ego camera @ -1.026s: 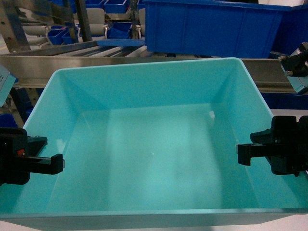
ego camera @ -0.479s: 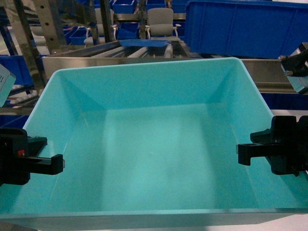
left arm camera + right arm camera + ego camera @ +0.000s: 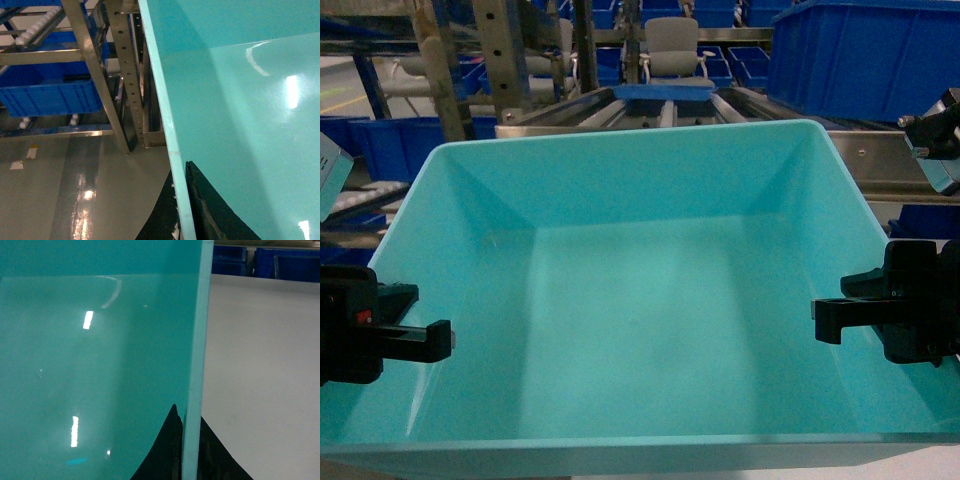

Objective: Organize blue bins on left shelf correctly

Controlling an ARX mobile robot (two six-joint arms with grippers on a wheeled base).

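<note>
1. While carried in front of the robot, fills most of the head view: the light turquoise rectangular plastic tub (image 3: 640,300), glossy, tapered, empty inside, level, its far rim just short of the shiny stainless-steel rack of posts, rails and white roller strips (image 3: 620,105).
2. Clamped on the tub's left wall: the black left gripper (image 3: 415,340), one finger (image 3: 220,210) inside and the other outside the rim in the left wrist view, closed down to the wall's thickness.
3. Clamped on the opposite wall in the same fashion: the black right gripper (image 3: 840,318), wall edge pinched between dark pads (image 3: 165,455) in the right wrist view.
4. Beyond, on the rack tiers and to the right: darker royal-blue ribbed bins (image 3: 865,55), one standing close to the free roller lane straight ahead.
5. Likely step in hand: bringing the tub up to that lane.
6. For doing it well: keep both grips firm and both wrists at equal height so the thin walls neither flex nor slip.
7. Line up squarely with the lane, clear of the post at left and the royal-blue bin at right.
8. Lift the base above the front rail before advancing, then lower onto the rollers and release only once settled.
</note>
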